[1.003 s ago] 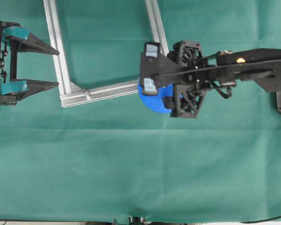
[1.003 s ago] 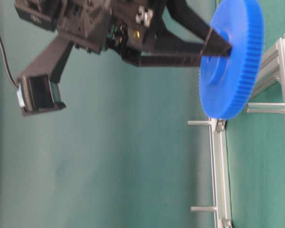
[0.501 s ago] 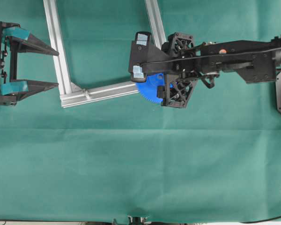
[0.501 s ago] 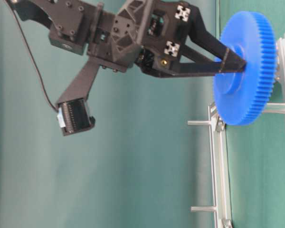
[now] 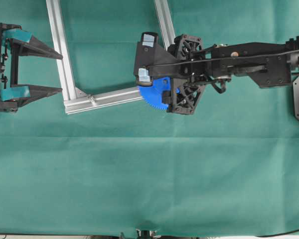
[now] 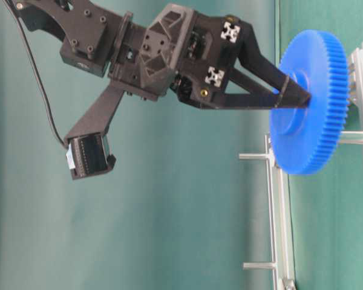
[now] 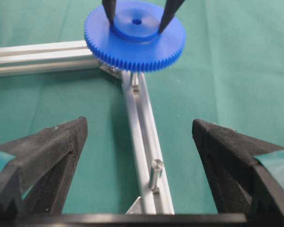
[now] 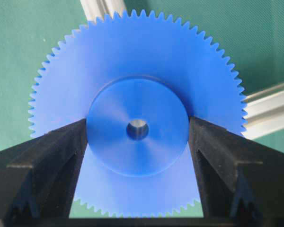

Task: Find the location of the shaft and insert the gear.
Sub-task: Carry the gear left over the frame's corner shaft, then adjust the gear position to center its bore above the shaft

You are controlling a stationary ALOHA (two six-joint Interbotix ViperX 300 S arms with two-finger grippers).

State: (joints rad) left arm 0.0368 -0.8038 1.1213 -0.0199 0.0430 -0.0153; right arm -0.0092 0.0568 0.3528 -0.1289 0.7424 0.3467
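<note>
Across the green cloth [image 5: 149,174] lies the aluminium frame [image 5: 60,55], its crossbar [image 7: 141,142] running toward the far corner. Right of centre, the right gripper [image 8: 138,127] holds the gear [image 8: 137,118] by its raised hub, jaws clamped on either side, the disc held just above the frame's right corner. At far left the left gripper [image 5: 40,69] sits spread wide, holding nothing. One shaft [image 7: 155,172] stands near on the crossbar; another [image 7: 135,81] pokes up just under the gear's rim.
</note>
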